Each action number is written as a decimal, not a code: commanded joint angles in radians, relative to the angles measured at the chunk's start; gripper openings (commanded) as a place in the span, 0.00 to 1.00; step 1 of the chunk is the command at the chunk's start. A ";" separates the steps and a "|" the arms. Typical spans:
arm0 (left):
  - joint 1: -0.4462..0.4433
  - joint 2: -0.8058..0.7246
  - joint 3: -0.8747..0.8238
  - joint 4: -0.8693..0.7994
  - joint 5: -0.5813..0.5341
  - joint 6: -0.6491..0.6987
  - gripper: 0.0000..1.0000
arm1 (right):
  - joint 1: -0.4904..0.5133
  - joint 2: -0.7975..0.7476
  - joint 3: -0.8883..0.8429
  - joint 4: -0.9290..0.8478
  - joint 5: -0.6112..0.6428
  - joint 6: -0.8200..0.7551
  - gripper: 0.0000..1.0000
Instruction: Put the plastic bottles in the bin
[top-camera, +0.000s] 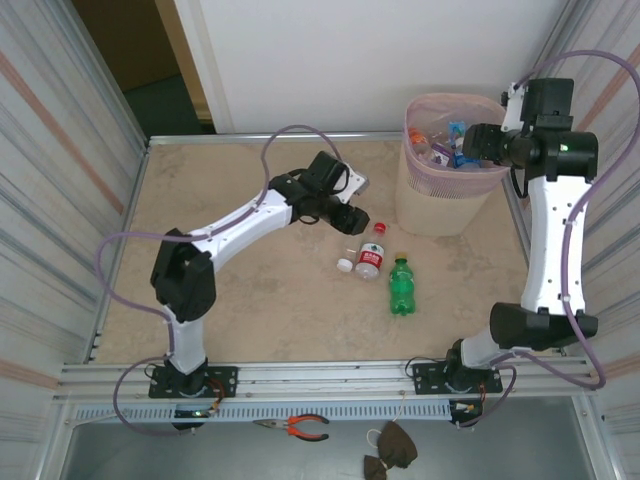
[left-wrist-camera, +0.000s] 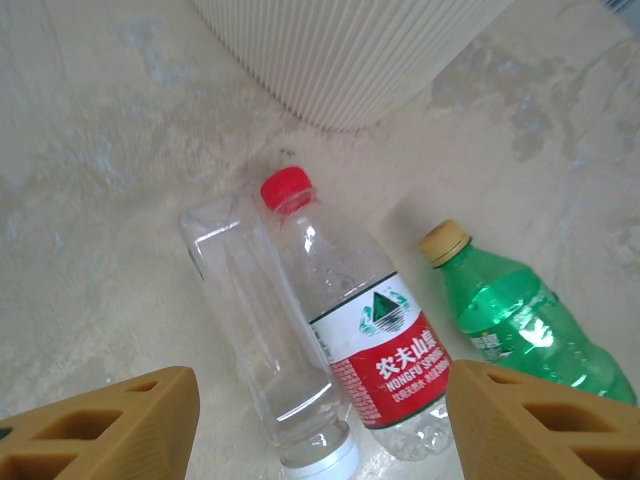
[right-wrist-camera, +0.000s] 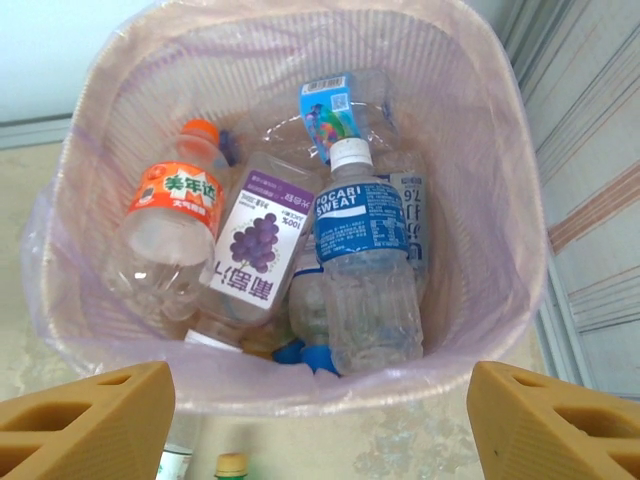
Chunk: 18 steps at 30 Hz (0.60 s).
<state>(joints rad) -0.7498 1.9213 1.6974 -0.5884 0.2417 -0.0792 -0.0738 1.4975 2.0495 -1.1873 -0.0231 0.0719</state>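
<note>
Three plastic bottles lie on the table left of the bin (top-camera: 450, 165). They are a clear one with a white cap (left-wrist-camera: 262, 330), a red-capped one with a red label (left-wrist-camera: 375, 335) and a green one (left-wrist-camera: 525, 325). My left gripper (left-wrist-camera: 320, 410) hangs open just above them, its fingers (left-wrist-camera: 110, 425) on either side of the clear and red-label bottles, touching neither. In the top view it (top-camera: 350, 218) sits just left of the red-label bottle (top-camera: 371, 255) and green bottle (top-camera: 401, 287). My right gripper (right-wrist-camera: 320, 410) is open and empty over the bin's near rim (right-wrist-camera: 300, 385). Several bottles lie inside, among them a blue-label one (right-wrist-camera: 365, 270).
The bin's ribbed wall (left-wrist-camera: 350, 60) stands just beyond the three bottles. Striped curtains close in both sides of the table. Orange-handled pliers (top-camera: 300, 427) lie on the ledge below the front rail.
</note>
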 joint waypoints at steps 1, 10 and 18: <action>0.006 0.057 0.075 -0.098 -0.012 -0.048 0.66 | -0.014 -0.049 -0.028 0.027 -0.010 0.020 0.76; -0.009 0.164 0.108 -0.122 -0.052 -0.110 0.66 | -0.027 -0.103 -0.071 0.040 -0.027 0.011 0.75; -0.023 0.221 0.096 -0.122 -0.040 -0.125 0.66 | -0.030 -0.114 -0.078 0.047 -0.041 0.010 0.75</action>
<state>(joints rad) -0.7666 2.1235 1.7748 -0.6846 0.2070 -0.1852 -0.0963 1.4143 1.9785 -1.1618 -0.0444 0.0715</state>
